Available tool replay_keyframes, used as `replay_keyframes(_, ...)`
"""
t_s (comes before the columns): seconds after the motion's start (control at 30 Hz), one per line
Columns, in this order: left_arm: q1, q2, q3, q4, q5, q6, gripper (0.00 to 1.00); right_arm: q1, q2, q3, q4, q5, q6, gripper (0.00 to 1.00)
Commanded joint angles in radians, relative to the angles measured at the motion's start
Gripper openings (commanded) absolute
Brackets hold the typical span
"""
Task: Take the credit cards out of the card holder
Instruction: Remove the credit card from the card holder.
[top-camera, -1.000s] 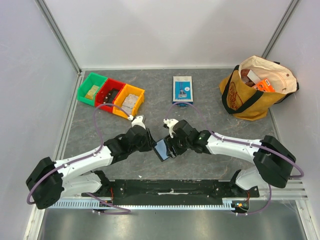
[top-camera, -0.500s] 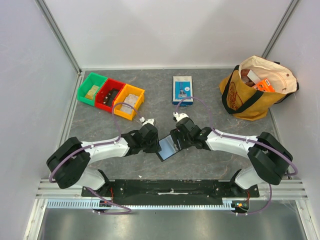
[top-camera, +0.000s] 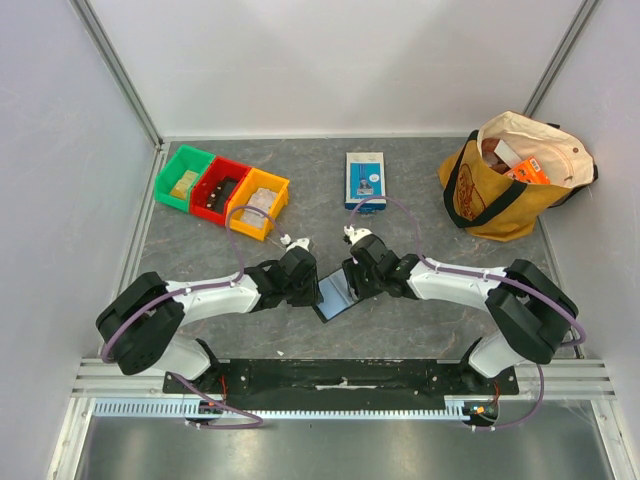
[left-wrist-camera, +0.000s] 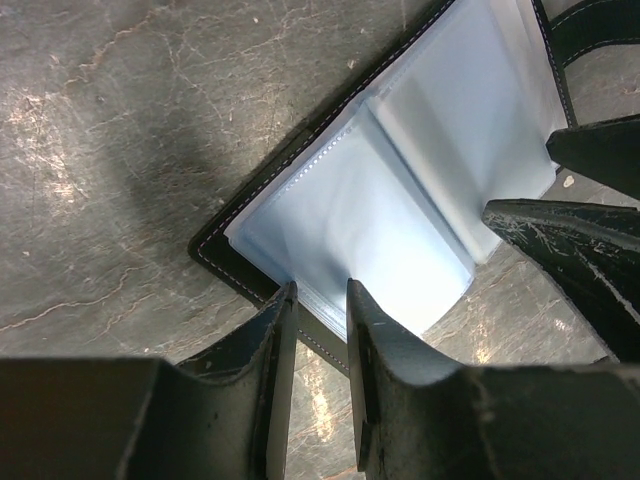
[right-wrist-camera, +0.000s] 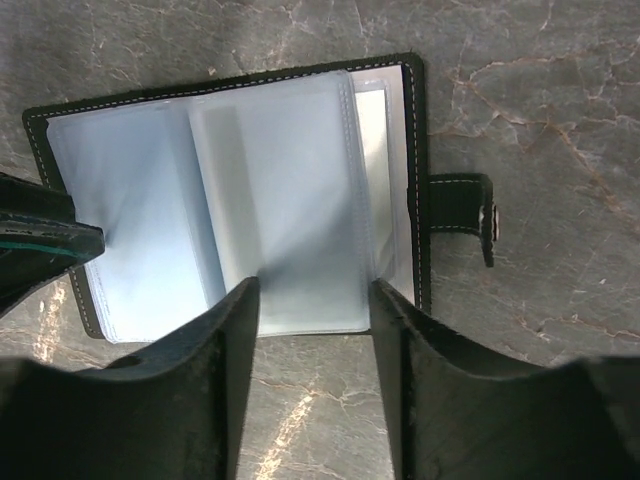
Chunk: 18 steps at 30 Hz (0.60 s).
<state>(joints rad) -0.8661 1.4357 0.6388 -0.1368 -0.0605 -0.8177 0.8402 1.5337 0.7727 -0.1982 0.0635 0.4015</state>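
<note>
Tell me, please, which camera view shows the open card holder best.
The right wrist view: the card holder lies open, nearly whole, with its sleeves and clasp tab visible. The left wrist view cuts it off at the top, and the top view shows it small and partly hidden.

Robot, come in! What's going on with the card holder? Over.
Left end effector narrow, tips at card holder edge. Right end effector open over its sleeves. Holder lies open; no cards out. Nothing blocking.
</note>
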Motion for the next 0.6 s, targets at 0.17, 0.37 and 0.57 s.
replay_keyframes(0.17, -0.005, 0.034, 0.015, 0.023, 0.042, 0.028, 0.32, 0.003, -0.032, 0.01, 0.034, -0.191, -0.013, 0.45)
replay_keyframes(0.37, -0.005, 0.025, 0.006, 0.031, 0.041, 0.023, 0.32, 0.005, -0.067, 0.03, 0.075, -0.301, -0.006, 0.41)
replay_keyframes(0.57, -0.005, 0.006, -0.005, 0.036, 0.03, 0.014, 0.32, 0.011, -0.128, 0.05, 0.088, -0.355, -0.001, 0.41)
